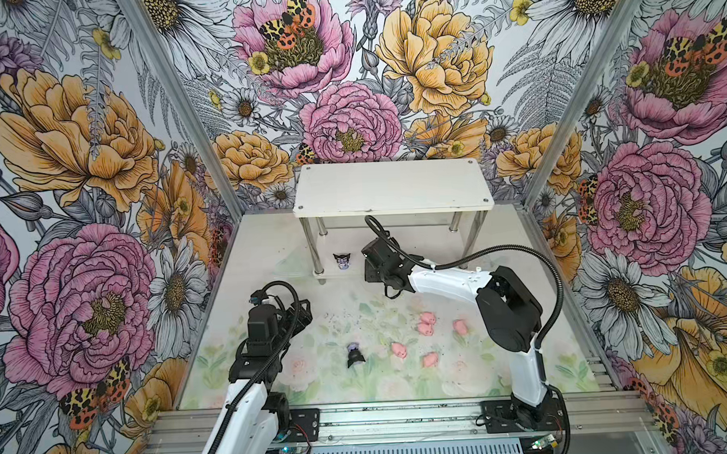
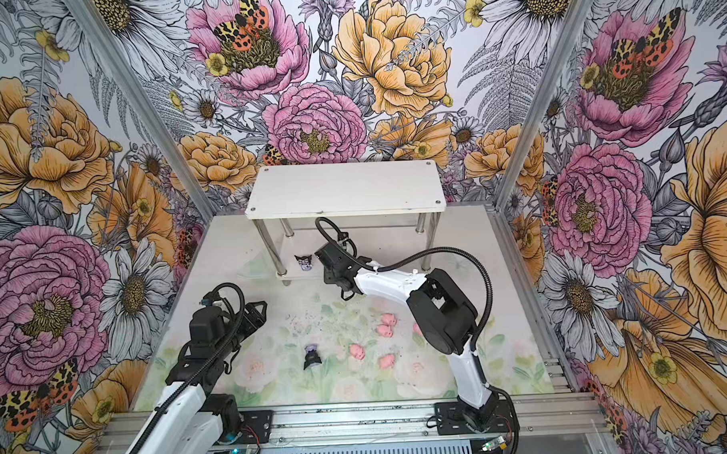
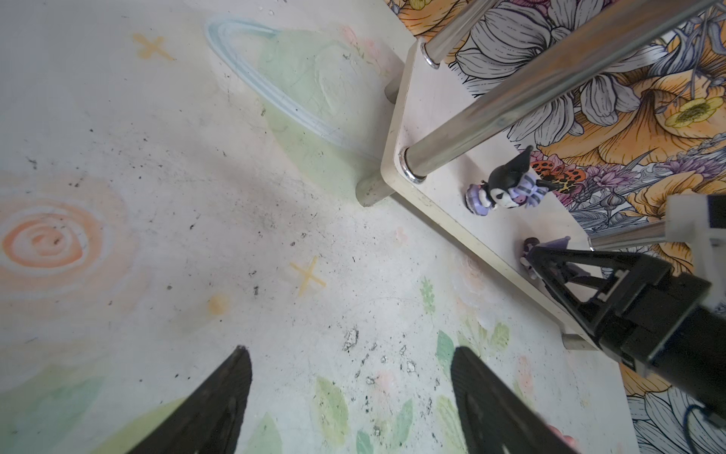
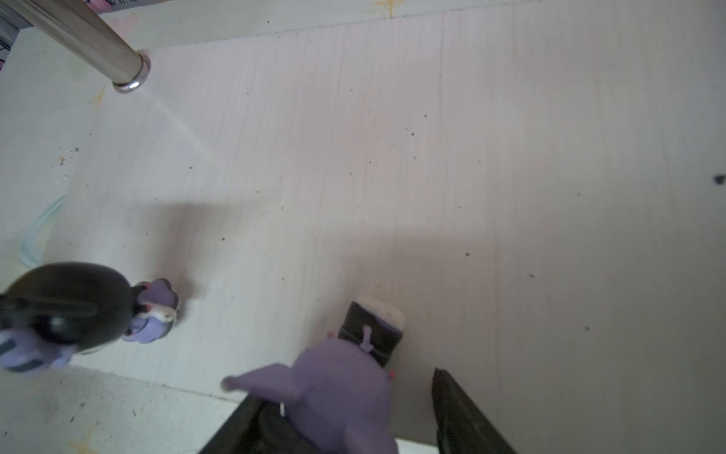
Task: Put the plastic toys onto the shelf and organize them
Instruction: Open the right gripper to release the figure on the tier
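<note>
The white shelf [image 1: 393,185] stands at the back of the table. On its lower tier [image 4: 393,157] one black-and-lavender figure [image 1: 340,261] [image 4: 78,310] stands upright near the left front post. Beside it is a lavender-headed figure [image 4: 341,389] [image 3: 530,251], between the jaws of my right gripper [image 4: 345,387]. One finger is against it and the other finger [image 4: 455,397] stands off with a gap, so the gripper is open. My left gripper [image 3: 349,349] [image 1: 298,315] hovers open and empty over the mat. Another dark figure [image 1: 354,355] and several pink pigs [image 1: 427,317] [image 1: 399,350] lie on the mat.
Shiny metal posts [image 3: 471,129] [image 4: 98,43] rise from the lower tier's corners, close to the right gripper. Floral walls close in the table at the back and both sides. An aluminium rail [image 1: 401,418] with the arm bases runs along the front edge.
</note>
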You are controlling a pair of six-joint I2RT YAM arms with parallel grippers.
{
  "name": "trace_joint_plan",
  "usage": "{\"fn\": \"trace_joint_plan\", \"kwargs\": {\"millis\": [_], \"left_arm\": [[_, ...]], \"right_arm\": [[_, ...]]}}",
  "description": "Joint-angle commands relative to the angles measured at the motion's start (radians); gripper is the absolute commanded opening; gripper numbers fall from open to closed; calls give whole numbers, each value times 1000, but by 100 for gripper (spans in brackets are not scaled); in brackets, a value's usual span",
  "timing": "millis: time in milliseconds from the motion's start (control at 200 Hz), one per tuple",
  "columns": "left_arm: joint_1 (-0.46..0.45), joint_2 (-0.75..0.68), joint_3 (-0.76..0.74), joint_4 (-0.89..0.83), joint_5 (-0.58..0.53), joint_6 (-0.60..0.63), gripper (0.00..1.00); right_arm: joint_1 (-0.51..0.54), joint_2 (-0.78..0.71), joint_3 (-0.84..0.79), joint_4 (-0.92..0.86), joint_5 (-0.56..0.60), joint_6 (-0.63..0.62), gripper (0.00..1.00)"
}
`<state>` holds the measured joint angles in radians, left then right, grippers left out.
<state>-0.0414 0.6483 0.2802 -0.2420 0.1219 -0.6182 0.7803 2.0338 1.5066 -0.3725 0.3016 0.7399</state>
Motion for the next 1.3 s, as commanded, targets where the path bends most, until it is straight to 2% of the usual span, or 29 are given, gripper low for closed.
{"fn": "trace_joint_plan", "kwargs": {"millis": [0, 305, 495, 655, 921, 1106, 1291], "left_arm": [[9, -1, -6, 15, 13, 20, 82], [8, 3, -6, 16, 11, 19, 82], [9, 4, -6, 15, 10, 18, 82], [8, 4, -6, 15, 10, 18, 82], [8, 4, -5, 16, 12, 18, 82], [8, 10, -4, 15, 10, 16, 82], [8, 19, -1, 18, 9, 17, 82]], "right_arm": [[-15, -56, -23, -2, 5, -8, 63], [-29, -64, -39, 0, -7, -6, 64], [-29, -49, -28, 36, -51, -29, 57], [-29, -26, 6, 43, -98, -109, 50], [-47, -11, 10, 44, -145, -176, 48], [-61, 2, 12, 44, -190, -208, 41], [-71, 16, 24, 52, -233, -239, 38]]}}
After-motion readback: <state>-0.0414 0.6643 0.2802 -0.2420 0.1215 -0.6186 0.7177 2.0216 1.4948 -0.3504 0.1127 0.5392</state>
